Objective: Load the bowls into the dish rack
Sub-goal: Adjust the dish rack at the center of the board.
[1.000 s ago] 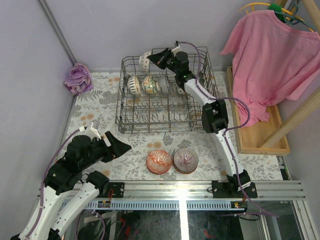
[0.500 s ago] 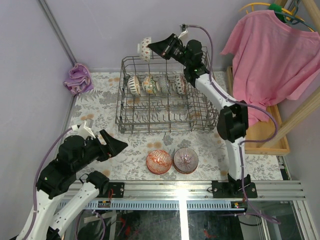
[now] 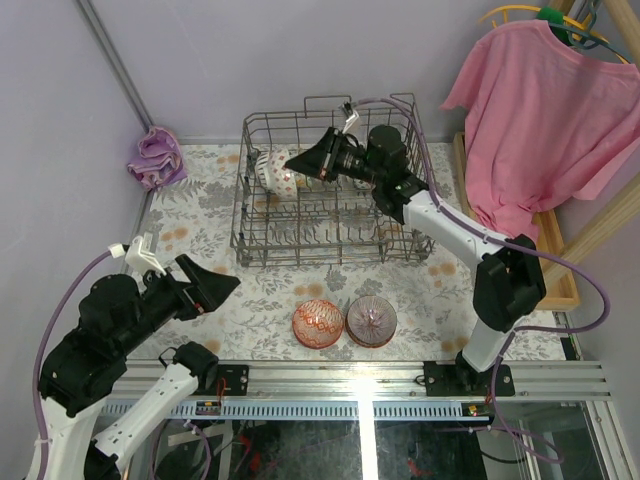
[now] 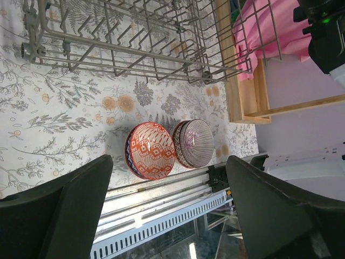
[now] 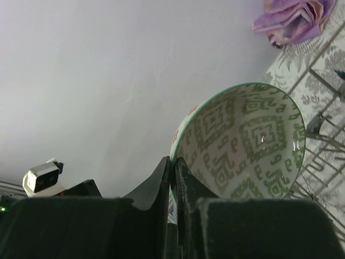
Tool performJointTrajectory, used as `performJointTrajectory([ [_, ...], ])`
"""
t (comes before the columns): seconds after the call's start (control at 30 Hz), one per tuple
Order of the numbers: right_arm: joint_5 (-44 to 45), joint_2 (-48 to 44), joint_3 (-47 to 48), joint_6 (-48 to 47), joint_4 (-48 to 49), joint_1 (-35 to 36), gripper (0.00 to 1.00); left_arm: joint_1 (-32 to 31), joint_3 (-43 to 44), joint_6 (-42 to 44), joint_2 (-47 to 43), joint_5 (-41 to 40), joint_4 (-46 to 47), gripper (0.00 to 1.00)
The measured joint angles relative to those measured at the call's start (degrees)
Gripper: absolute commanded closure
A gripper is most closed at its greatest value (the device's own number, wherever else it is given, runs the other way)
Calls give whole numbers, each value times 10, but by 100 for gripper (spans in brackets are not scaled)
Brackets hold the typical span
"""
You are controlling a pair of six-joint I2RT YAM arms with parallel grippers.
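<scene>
- Floral tablecloth (image 3: 200, 215) lies below both grippers — lilac walls (image 3: 250, 60) stand beyond.
- Left gripper (image 4: 170, 162) gapes wide, empty.
- Right gripper (image 5: 173, 162) pinches the rim of a green-patterned bowl (image 5: 242, 140) at the dish rack (image 3: 250, 240).

Place: a robot test booth, dressed up as a home.
Rig: a slotted aluminium rail (image 3: 540, 378) ran along the near edge.
Enclosure: plain lilac walls (image 3: 220, 60) closed it in.
Household props: a floral tablecloth (image 3: 260, 305), a dish rack (image 3: 300, 243) and a hanging pink T-shirt (image 3: 540, 110).
</scene>
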Motion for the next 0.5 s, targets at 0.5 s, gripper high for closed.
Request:
performJointTrajectory([
  [0.5, 12, -4, -94, -5, -23, 43, 100, 0, 2, 2, -10, -3, -24, 13],
])
